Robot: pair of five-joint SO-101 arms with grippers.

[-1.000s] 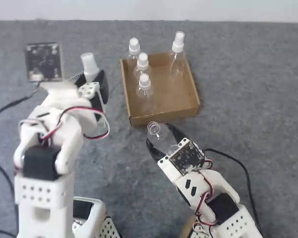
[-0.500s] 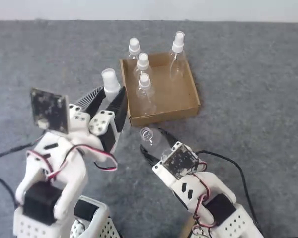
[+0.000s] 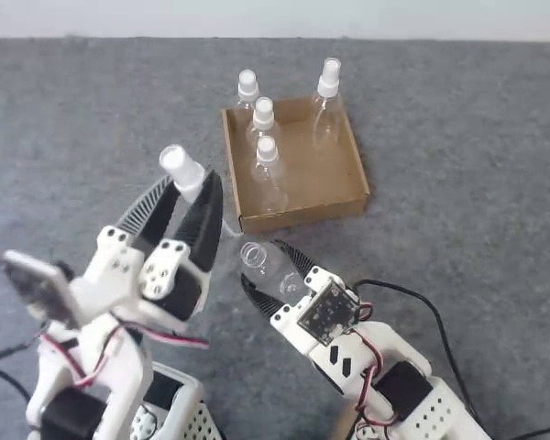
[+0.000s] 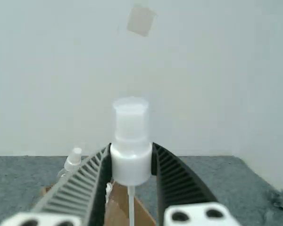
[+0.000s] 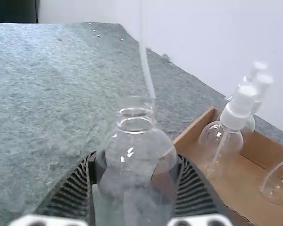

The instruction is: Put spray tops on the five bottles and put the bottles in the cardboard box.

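1. Matting (image 3: 458, 119), grey and fuzzy like felt, covers the table across the high view.
2. The cardboard box (image 3: 304, 216) is a shallow brown tray with squared walls and an open top. It sits in the upper middle of the high view.
3. Four capped bottles (image 3: 268, 170) stand upright inside the box. They are clear, rounded plastic with white spray heads. Three are bunched along its left side and one stands at its upper right corner.
4. The left gripper (image 3: 191, 186) has black ribbed fingers on a white printed body and lies to the lower left of the box. Its jaws pinch the spray top (image 3: 177, 165) by its round white collar, and the cylindrical cap pokes out past the fingertips.
5. In the left wrist view the spray top (image 4: 130, 122) stands upright in the left gripper (image 4: 130, 155). A thin, pale dip tube (image 4: 130, 202) runs from the collar back between the fingers.
6. The right gripper (image 3: 271, 270) lies just below the box's near wall. Its ribbed jaws clamp the shoulders of the open bottle (image 3: 256, 255), which is glossy and transparent, its uncapped neck tilted toward the upper left.
7. In the right wrist view the open bottle (image 5: 134, 155) sits in the right gripper (image 5: 135, 165) with its ridged neck pointing up. The dip tube (image 5: 146, 70) slants to the neck's rim, and I cannot tell whether its tip is inside.
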